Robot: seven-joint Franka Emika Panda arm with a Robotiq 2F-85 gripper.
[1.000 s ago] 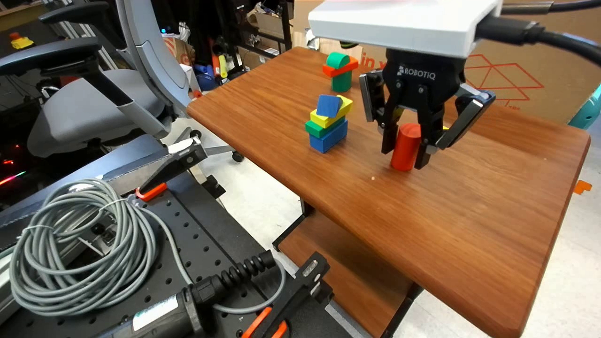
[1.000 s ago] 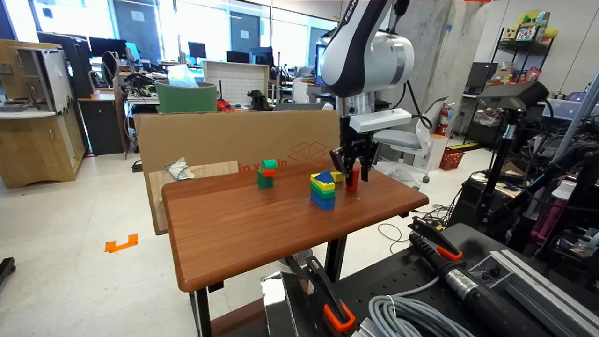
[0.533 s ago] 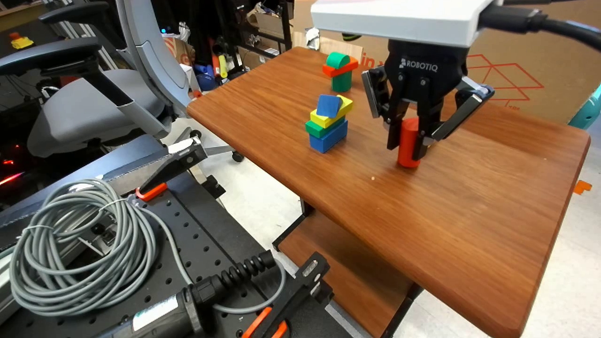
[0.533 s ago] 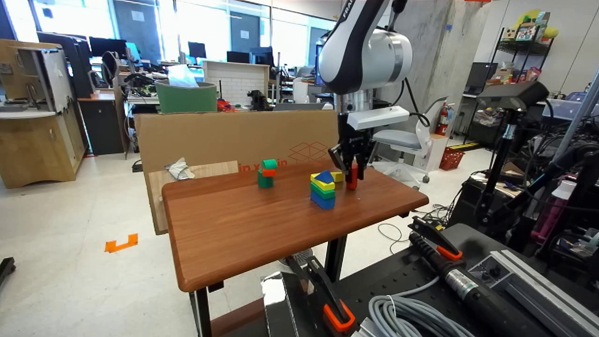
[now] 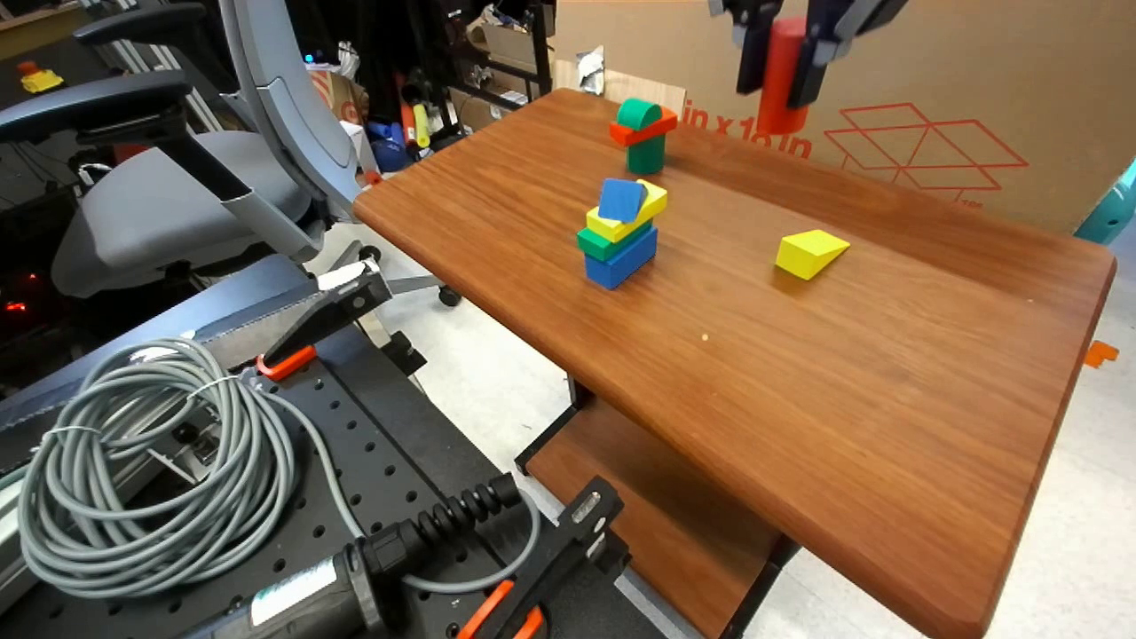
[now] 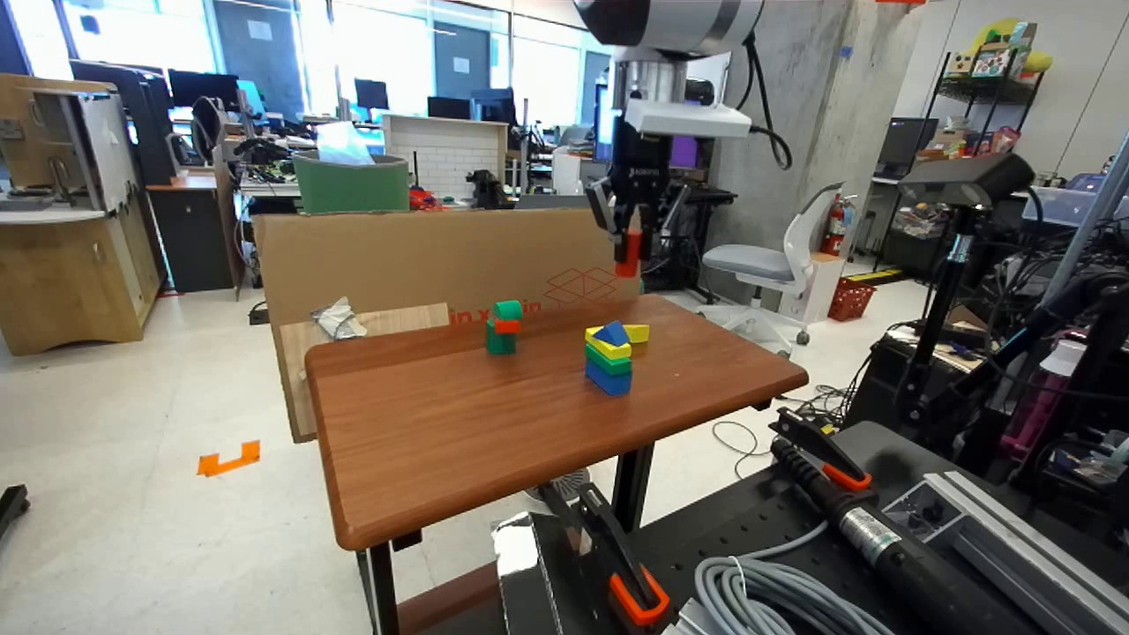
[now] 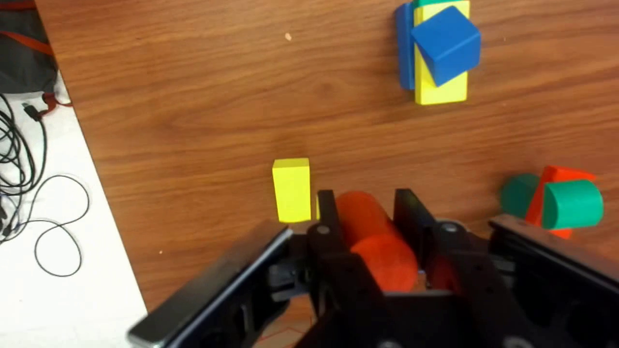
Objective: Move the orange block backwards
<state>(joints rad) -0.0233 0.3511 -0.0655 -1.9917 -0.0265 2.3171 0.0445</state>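
the gripper (image 5: pixel 779 78) is clamped on the orange block (image 6: pixel 629 256), its black fingers (image 7: pixel 328 211) pressed to opposite sides of it. the block, a red-orange cylinder, hangs nearly upright in the air, higher than the table (image 5: pixel 896 417) and well apart from its top; whether it is over the table or just past its edge i cannot tell. in both exterior views a printed cardboard sheet (image 6: pixel 423 256) stands behind the table, and the held block shows against it.

about midway across the table stands a stack (image 5: pixel 612 235): a blue block (image 5: pixel 623 259) at the bottom, a green slab (image 5: pixel 610 246), a yellow slab (image 5: pixel 655 202) set askew, and a blue wedge (image 5: pixel 621 201) on top. nearer the table's cardboard side is a pile (image 5: pixel 645 138), a green cylinder (image 5: pixel 645 156) with a red-orange bar (image 5: pixel 632 136) laid across it and a green half-round (image 5: pixel 637 113) on the bar. a yellow wedge (image 5: pixel 809 254) lies on the table, touching neither the stack nor the pile.

as for containers, well beyond the table in an exterior view is a green bin (image 6: pixel 357 187) with something pale (image 6: pixel 344 144) sticking up out of its mouth. a red basket (image 6: pixel 849 300) sits past the table too, near a grey chair (image 6: pixel 750 260), its contents too small to make out.
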